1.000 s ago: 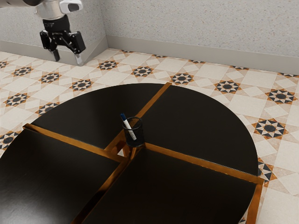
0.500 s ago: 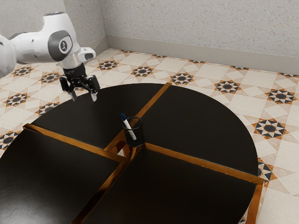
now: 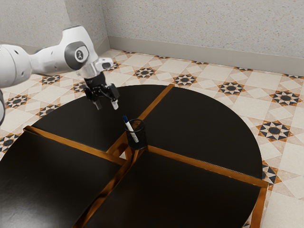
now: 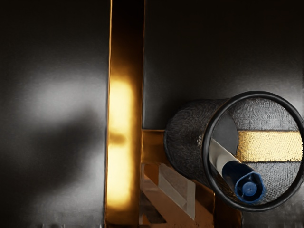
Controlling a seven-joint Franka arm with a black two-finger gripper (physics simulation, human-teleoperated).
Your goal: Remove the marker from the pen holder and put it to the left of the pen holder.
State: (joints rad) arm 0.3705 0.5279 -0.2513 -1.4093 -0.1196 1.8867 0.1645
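Walls [image 3: 199,23] of pale speckled finish stand behind a patterned tile floor [image 3: 213,78]. Reading the exterior view as a clock face, with twelve at its top, the round counter [image 3: 199,128] spreads across the middle and lower part, its dark panels parted by orange-brown strips [image 3: 204,165]. From near the middle these strips run out toward about one, between three and four, seven, and between nine and ten o'clock.

The white arm [image 3: 45,61] enters between nine and ten o'clock. At its end the black claw [image 3: 107,105] points downward, its fingers spread well apart with nothing between them, and it touches neither the holder nor the marker.

The dark mesh pen holder [image 3: 139,137] stands upright by the meeting of the strips, between four and five o'clock from the claw and lower than it. The wrist view looks down into its round mouth.

The marker [image 3: 131,131] sits inside the pen holder, white body down and blue cap [image 4: 249,187] up. It leans toward eleven o'clock in the exterior view, its cap jutting past the rim [image 4: 207,152]. That cap lies near the claw, at about four o'clock from it and below the fingertips.
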